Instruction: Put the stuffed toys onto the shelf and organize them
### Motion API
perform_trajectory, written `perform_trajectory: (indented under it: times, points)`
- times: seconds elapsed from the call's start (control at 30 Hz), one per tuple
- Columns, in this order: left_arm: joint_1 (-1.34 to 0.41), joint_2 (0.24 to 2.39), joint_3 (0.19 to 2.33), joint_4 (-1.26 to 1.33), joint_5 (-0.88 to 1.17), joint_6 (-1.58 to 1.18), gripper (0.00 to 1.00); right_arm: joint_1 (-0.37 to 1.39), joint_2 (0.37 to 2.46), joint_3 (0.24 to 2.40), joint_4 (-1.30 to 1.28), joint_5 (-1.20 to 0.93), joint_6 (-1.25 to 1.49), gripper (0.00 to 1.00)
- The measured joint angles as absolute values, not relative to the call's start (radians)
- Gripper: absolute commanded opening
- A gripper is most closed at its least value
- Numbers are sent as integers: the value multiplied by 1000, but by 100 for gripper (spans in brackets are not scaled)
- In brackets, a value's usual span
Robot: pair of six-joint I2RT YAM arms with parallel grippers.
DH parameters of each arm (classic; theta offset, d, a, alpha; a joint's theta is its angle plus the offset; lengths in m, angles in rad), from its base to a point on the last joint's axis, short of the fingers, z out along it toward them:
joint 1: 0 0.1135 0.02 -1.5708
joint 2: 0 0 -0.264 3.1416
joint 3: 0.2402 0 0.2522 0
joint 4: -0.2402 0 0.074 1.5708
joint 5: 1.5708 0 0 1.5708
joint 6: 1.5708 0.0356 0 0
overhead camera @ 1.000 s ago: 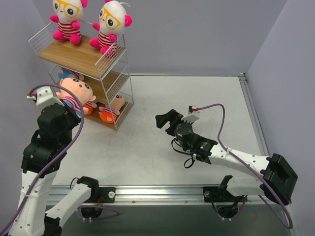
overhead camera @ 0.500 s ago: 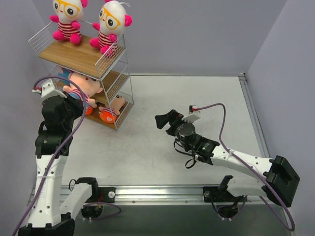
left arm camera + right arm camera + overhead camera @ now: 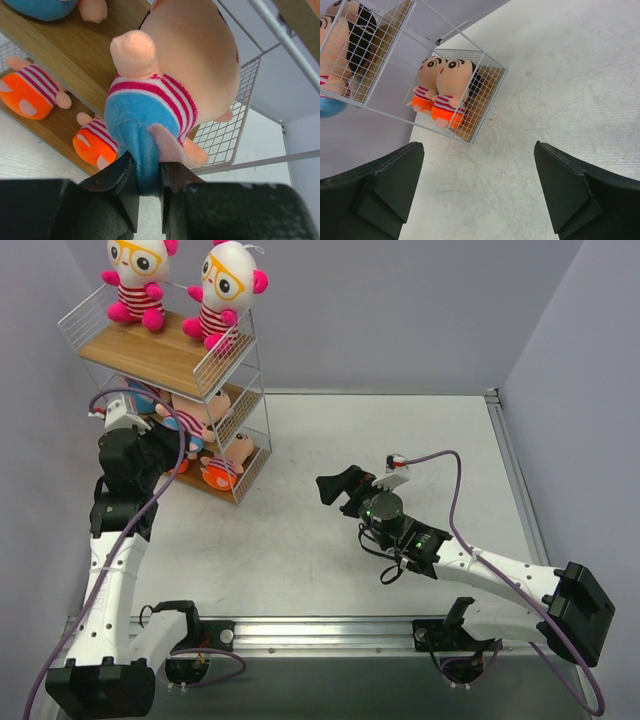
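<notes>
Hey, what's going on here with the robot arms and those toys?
The left gripper is shut on a blue-bottomed doll, holding it at the middle level of the shelf. Two white-headed dolls sit on the top level, and two orange-bottomed dolls are on the bottom one. The right gripper hangs open and empty over the table.

blue-bottomed striped doll point(image 3: 175, 85) in the left gripper point(image 3: 148, 172), inside the shelf point(image 3: 60, 55) at its middle level

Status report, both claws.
Left claw shut on peach plush doll in blue bottoms, at middle tier of white wire shelf. Right claw open, empty. Second blue-bottomed doll on that tier.
</notes>
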State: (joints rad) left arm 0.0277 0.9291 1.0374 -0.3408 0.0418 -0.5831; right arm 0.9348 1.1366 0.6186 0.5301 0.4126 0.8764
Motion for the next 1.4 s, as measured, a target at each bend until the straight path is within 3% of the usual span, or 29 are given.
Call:
perform_trajectory:
  times: [0.73, 1.4]
  points:
    - [28, 1093, 991, -56, 199, -650, 17, 930, 1137, 615, 551, 384, 831, 97]
    - [29, 1119, 973, 11, 241, -698, 43, 930, 1163, 615, 558, 375, 828, 97]
